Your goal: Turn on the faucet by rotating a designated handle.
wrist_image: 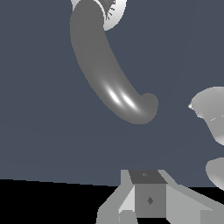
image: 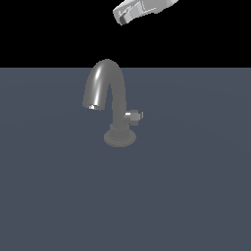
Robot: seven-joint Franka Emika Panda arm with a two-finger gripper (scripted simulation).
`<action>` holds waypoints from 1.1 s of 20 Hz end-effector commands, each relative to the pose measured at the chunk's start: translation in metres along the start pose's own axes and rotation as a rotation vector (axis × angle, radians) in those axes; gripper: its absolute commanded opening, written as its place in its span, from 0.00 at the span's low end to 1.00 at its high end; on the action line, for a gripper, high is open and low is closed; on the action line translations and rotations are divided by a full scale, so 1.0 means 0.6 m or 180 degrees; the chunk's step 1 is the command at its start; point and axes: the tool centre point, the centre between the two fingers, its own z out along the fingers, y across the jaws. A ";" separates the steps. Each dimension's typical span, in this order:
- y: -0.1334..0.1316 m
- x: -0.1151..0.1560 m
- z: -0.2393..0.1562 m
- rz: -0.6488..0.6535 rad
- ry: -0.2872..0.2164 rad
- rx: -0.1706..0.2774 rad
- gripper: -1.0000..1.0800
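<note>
- The pincer (image: 123,17) hung high over the scene, at the exterior view's upper edge, touching nothing. It carried nothing, but how wide its fingers stood could not be read: the exterior view caught only a pale slanted body, and the wrist view showed just grey housing at the frame's edge.
- Nearest below it stood the faucet (image: 109,93), its arched spout the closest part, reaching up toward the pincer. In the wrist view the spout (wrist_image: 109,74) filled the middle of the frame, so a straight descent risked landing on the arch rather than on the target.
- Farther down, and well apart from the pincer, the handle (image: 133,116) stuck sideways from the stem, on the exterior view's right of it and just above the ribbed base. It appeared untouched.
- The handle was small and stubby, so a slightly offset approach would probably have missed it or clipped the stem.
- The wrist view did not clearly show the handle; pale rounded shapes at one edge could not be identified. Aiming by that view alone looked unreliable.
- If the fingers were closed, they would likely have pushed the knob without gripping it.
</note>
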 end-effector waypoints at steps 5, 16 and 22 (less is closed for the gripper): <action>-0.017 0.074 -0.002 0.0451 -0.0454 0.0255 0.00; -0.022 0.198 0.017 0.1207 -0.1201 0.0685 0.00; -0.013 0.265 0.043 0.1646 -0.1629 0.0936 0.00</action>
